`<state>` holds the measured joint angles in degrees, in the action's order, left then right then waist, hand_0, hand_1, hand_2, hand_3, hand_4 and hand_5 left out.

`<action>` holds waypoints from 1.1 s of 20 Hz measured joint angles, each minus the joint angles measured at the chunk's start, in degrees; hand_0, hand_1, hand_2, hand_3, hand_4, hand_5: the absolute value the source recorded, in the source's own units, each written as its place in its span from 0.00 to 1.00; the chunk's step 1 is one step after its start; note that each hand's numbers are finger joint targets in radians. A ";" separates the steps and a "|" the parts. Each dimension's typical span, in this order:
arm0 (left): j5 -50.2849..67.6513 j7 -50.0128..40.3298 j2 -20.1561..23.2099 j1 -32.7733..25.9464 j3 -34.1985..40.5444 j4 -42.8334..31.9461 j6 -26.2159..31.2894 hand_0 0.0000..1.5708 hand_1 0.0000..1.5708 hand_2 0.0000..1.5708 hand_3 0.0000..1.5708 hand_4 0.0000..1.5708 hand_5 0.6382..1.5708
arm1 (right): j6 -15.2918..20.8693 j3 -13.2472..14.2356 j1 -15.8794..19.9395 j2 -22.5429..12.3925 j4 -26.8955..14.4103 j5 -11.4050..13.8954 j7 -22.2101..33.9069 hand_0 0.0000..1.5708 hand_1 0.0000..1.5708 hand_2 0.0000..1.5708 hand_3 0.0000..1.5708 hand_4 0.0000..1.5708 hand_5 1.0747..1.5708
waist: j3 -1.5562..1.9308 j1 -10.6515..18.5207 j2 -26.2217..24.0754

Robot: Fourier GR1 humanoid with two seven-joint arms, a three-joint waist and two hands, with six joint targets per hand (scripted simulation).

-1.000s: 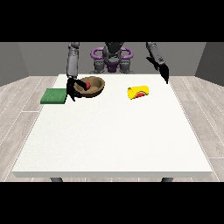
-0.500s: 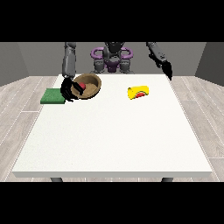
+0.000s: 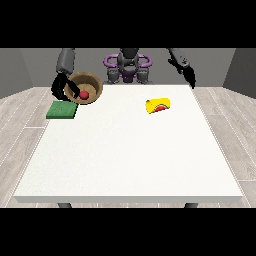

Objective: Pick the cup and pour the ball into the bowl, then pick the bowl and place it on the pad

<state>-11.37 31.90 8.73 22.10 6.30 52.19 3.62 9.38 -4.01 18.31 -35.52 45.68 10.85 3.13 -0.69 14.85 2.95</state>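
At the view's left lies the green pad [image 3: 62, 110], flat on the desk [image 3: 130, 155] near its far corner. Just above it, the hand at the view's left [image 3: 67, 88] has its fingers curled round the rim of the wooden bowl [image 3: 84, 88], which is lifted and tipped towards the camera, the red ball [image 3: 85, 94] resting inside. To finish well, level the bowl (so the ball stays put), carry it a little leftward and set it squarely on the pad. Nothing blocks that short path. Further right, the yellow cup [image 3: 158, 105] lies on its side, well apart. The hand at the view's right [image 3: 189, 76] hangs raised beyond the desk's far edge; whether its fingers are spread or curled, I cannot tell.
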 measured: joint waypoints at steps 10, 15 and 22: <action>2.33 3.55 2.90 -4.64 4.87 -3.63 -1.99 0.00 0.00 0.00 0.00 0.00 0.08 | -14.15 -2.16 4.01 -13.13 6.08 6.04 3.21 1.00 1.00 1.00 0.94 1.00 0.93 | 0.57 -9.15 -2.72; 4.75 10.39 7.07 -3.00 8.54 -5.12 -0.28 0.00 0.00 0.00 0.00 0.00 0.13 | -12.99 1.51 8.82 -13.99 4.78 6.89 3.10 1.00 1.00 1.00 0.95 0.97 1.00 | 0.62 -8.59 4.58; 10.29 15.02 13.30 -1.02 13.72 -3.99 5.63 0.00 0.00 0.00 0.00 0.56 0.60 | -4.18 7.35 9.52 -12.15 -3.38 7.36 -4.55 1.00 1.00 1.00 1.00 0.88 0.98 | 0.73 -6.37 13.76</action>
<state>-1.08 46.92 22.03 21.07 20.02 48.21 9.25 5.20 3.33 27.83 -47.67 42.30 18.21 -1.42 0.04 8.48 16.71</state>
